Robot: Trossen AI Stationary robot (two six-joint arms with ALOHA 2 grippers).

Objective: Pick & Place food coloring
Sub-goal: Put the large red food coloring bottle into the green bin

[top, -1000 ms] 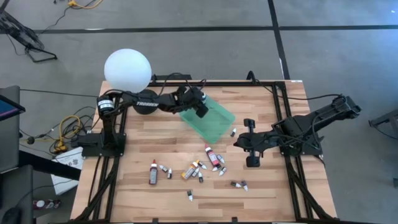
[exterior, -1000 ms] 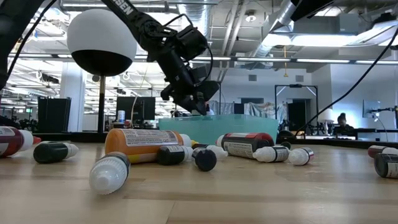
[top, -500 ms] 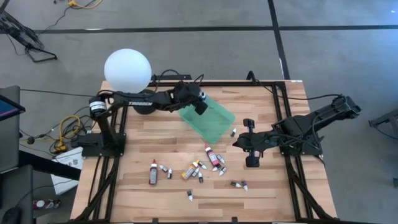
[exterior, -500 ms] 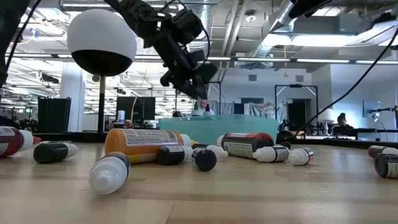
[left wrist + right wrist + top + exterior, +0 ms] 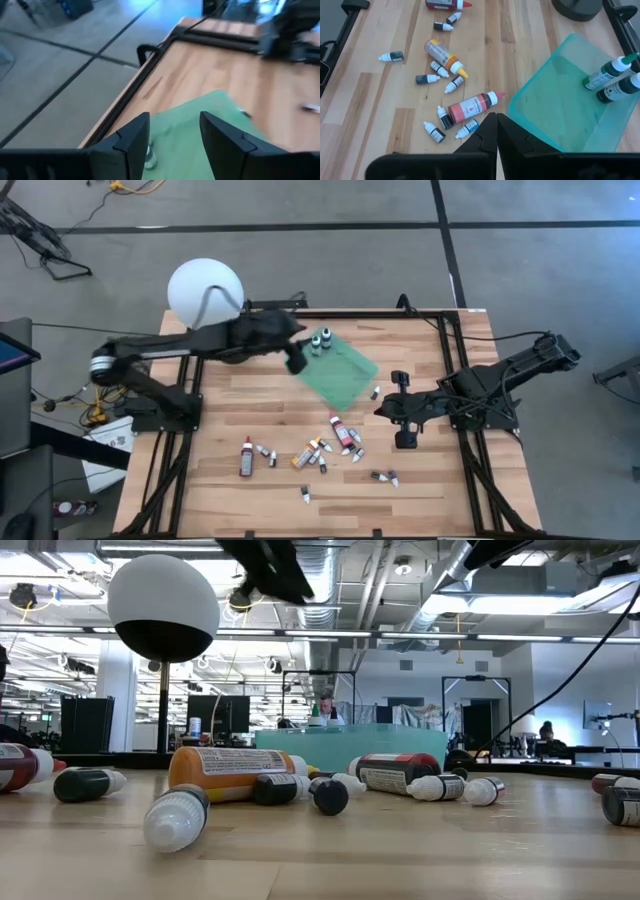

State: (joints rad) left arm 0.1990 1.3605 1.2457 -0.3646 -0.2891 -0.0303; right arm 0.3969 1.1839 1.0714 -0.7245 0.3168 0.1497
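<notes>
The green tray (image 5: 340,375) lies at the table's far middle. Two dark, white-capped food coloring bottles (image 5: 322,339) stand upright on their bases in its far corner, also seen in the right wrist view (image 5: 612,82). More food coloring bottles (image 5: 318,450) lie scattered on the wood nearer the front. My left gripper (image 5: 297,362) hangs open and high above the tray's left side, with nothing between its fingers (image 5: 131,142). My right gripper (image 5: 383,410) waits shut to the right of the tray.
A white globe lamp (image 5: 205,293) stands at the far left corner, behind my left arm. A red-labelled bottle (image 5: 470,107) and an orange one (image 5: 442,52) lie among the small ones. Bare wood lies along the near edge (image 5: 330,515).
My left gripper has risen out of the tray and drawn back toward the table's left edge, its fingers staying apart. The two bottles it was over now stand uncovered in the tray's far corner.
</notes>
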